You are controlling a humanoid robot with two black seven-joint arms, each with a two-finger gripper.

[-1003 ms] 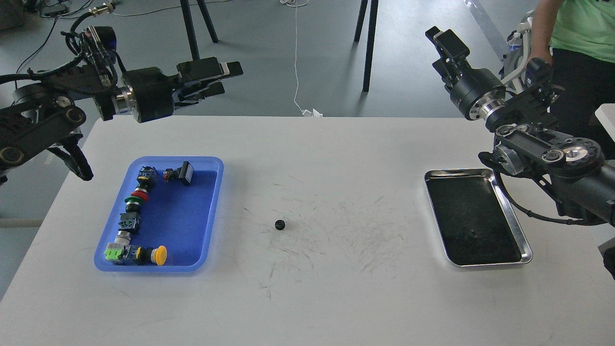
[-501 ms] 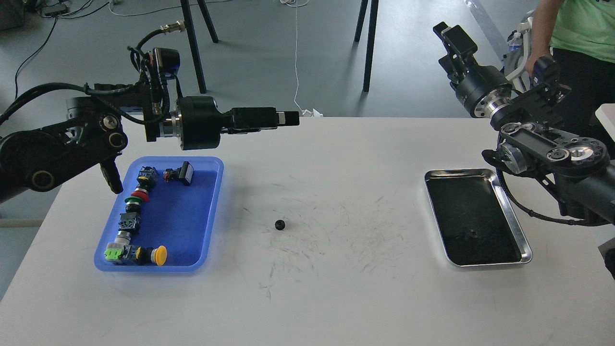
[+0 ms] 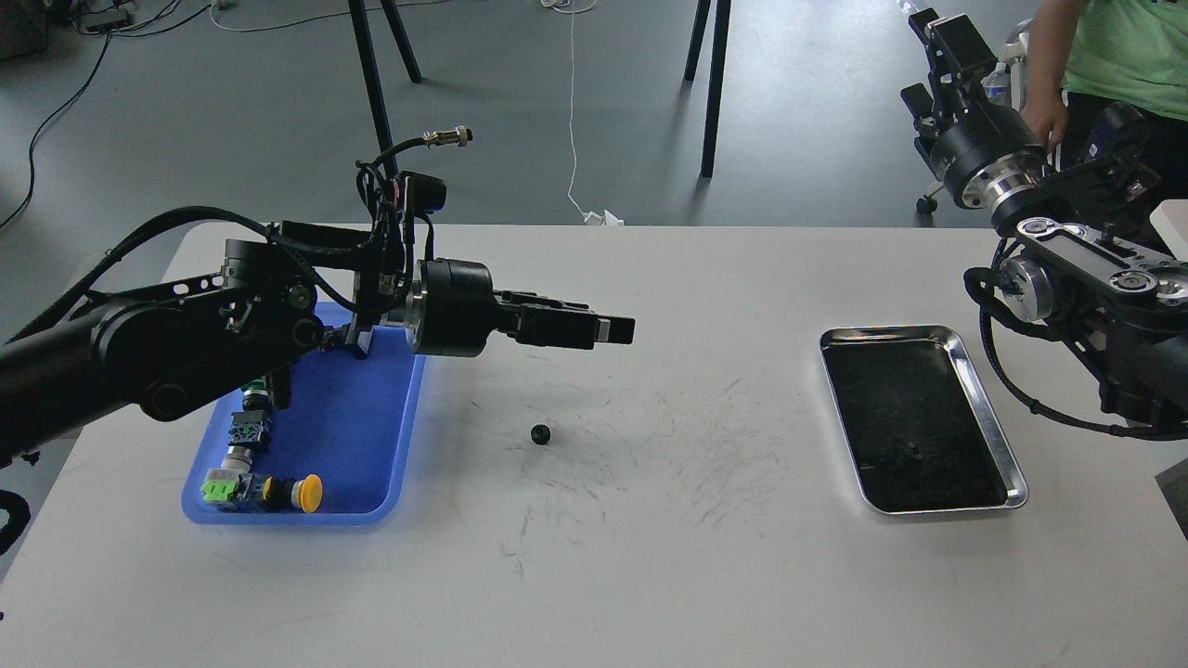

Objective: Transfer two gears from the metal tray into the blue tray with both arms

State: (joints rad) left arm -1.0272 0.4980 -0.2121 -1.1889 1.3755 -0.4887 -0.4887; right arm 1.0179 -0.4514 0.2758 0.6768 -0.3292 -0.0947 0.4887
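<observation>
— On the tabletop, where's each gear?
— One gear lies between the trays; the other gear sits in the metal tray.
— Fingers?
— Left gripper wide open, empty; right gripper open, empty.

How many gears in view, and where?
2. One gear lies on the white table between the trays; a second gear sits in the metal tray. The left arm hides part of the blue tray.
</observation>
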